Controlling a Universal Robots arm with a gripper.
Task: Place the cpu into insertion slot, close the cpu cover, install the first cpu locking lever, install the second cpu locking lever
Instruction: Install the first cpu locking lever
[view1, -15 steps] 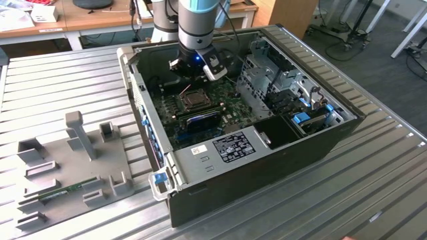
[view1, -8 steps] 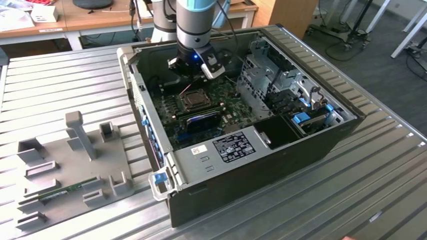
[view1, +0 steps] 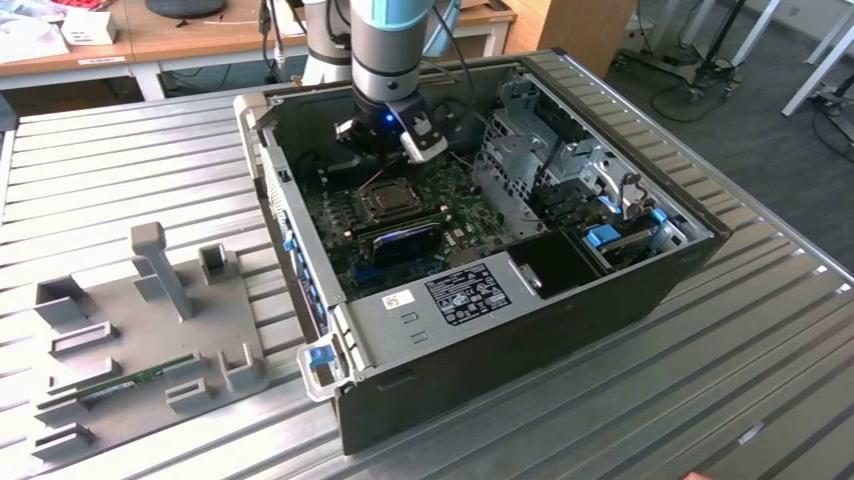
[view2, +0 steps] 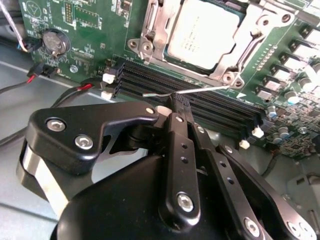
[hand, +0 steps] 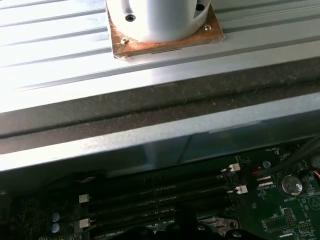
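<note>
gripper (view2: 176, 102) | fingers together | touching locking lever (view2: 200, 90) beside cpu (view2: 202, 32)

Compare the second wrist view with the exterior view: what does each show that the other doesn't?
Second wrist view: the cpu seated under the closed cpu cover, and a thin wire locking lever above the memory slots.
Exterior view: the open computer case on the slatted table, and a grey fixture plate.
Both: the green motherboard and the claw.
</note>
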